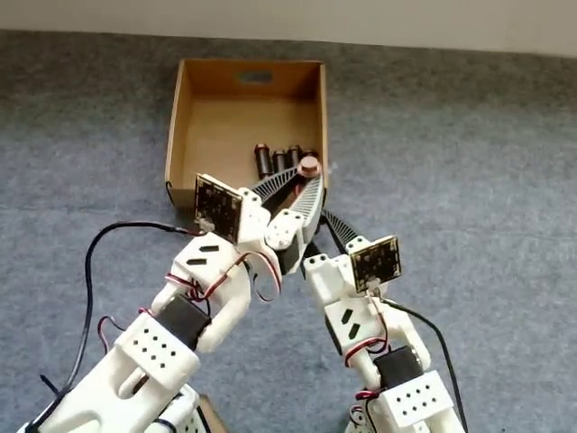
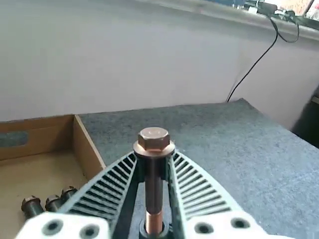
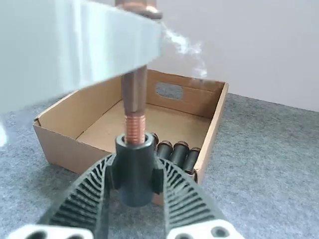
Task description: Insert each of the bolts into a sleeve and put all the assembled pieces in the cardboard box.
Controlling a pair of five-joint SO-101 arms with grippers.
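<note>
Copper bolt (image 2: 153,141) pinched upright in left gripper (image 2: 154,158), threaded tip inside black sleeve (image 3: 133,174) clamped by right gripper (image 3: 135,163).

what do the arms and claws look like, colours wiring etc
The left arm and right arm are white plastic with black servo blocks, holes and slots. Red wires loop at the joints; a black cable trails from each. Square black camera boards sit at the wrists. The left claw and right claw have ribbed dark grey fingers.

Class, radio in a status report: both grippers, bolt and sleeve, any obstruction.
Left gripper shut on bolt. Right gripper shut on sleeve, bolt's threaded tip in its mouth. Cardboard box just beyond, finished pieces inside.
</note>
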